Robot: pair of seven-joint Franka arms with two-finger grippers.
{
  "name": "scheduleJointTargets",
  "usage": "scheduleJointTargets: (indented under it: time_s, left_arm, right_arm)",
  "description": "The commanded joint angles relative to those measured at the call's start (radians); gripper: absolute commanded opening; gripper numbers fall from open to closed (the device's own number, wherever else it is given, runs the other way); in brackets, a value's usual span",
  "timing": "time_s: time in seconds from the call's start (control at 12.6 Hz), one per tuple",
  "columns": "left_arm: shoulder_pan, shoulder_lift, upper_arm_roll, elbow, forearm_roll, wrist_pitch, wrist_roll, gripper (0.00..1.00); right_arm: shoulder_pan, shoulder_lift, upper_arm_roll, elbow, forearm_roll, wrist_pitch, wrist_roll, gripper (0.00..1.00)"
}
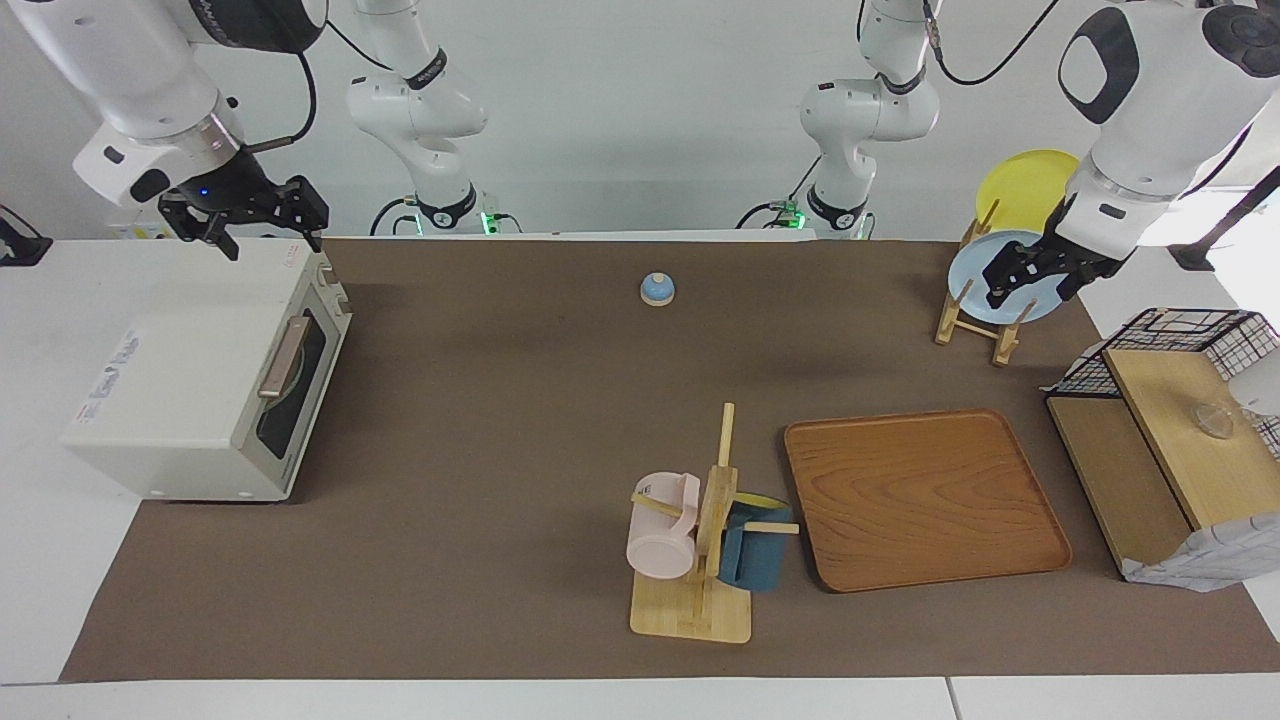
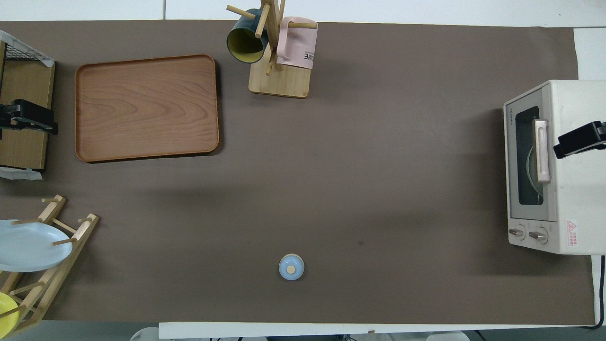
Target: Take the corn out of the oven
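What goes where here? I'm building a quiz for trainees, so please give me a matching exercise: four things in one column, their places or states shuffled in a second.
Things:
1. oven
2. pink mug
3. light blue plate
4. right gripper

Places or states:
a. hanging on the mug tree
b. over the oven's top
c. door shut
d. standing in the dish rack

Pairs: 1-c, 2-a, 3-d, 4-b

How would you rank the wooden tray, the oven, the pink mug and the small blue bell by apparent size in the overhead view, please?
1. Oven, largest, though the frame edge cuts it off.
2. Wooden tray.
3. Pink mug.
4. Small blue bell, smallest.
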Motion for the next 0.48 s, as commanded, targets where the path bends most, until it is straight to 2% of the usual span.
scheduleJointTargets:
  time_s: [0.0,0.4]
  left_arm:
    - [0.01,0.001,-0.004,0.006,-0.013,0.002,0.013,1.0]
    - [0.01,0.001,-0.004,0.006,-0.013,0.001,0.012,1.0]
  right_arm:
    - [0.004,-0.019,-0.007,-0.01,0.021,-0.001,0.017,1.0]
    - [0.008,-0.04,-0.006,-0.031,0.023,-0.006,0.002,1.0]
